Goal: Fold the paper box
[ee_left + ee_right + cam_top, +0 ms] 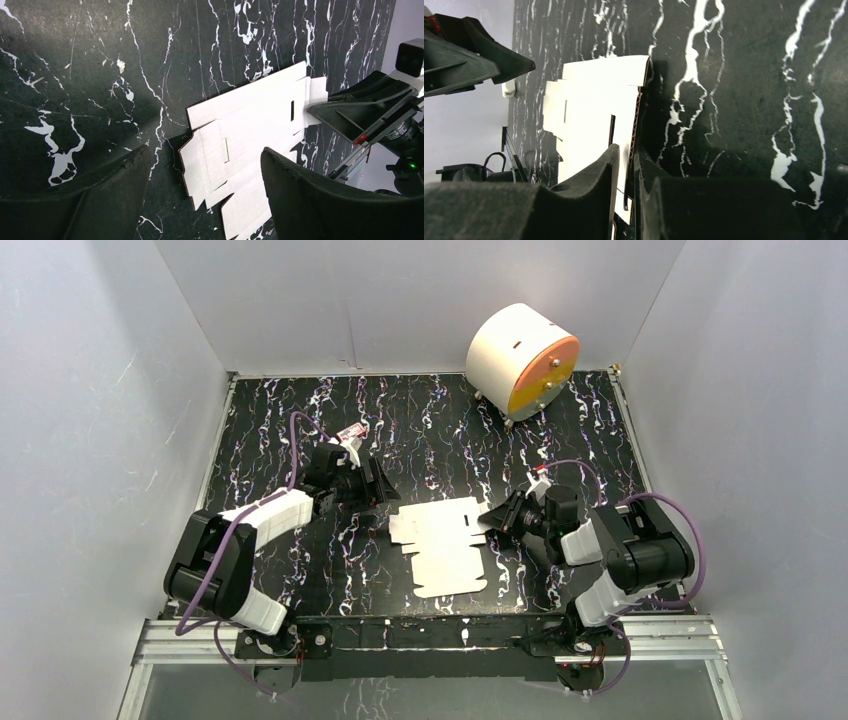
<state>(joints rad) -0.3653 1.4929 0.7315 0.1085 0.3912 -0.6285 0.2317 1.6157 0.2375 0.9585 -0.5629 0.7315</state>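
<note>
The paper box (445, 545) is a flat white die-cut sheet with tabs and slots, lying in the middle of the black marbled table. My right gripper (490, 518) is at its right edge, shut on a raised flap. In the right wrist view that flap (636, 115) stands on edge in the narrow gap between the two fingers of the gripper (625, 150). My left gripper (372, 486) hovers just off the sheet's far-left corner, open and holding nothing. In the left wrist view the sheet (250, 125) lies ahead of the wide-apart fingers (300, 190).
A big white cylinder with an orange face (520, 360) stands at the back right. A tiny red piece is part of the left wrist. White walls enclose three sides, and a metal rail (440, 635) runs along the near edge.
</note>
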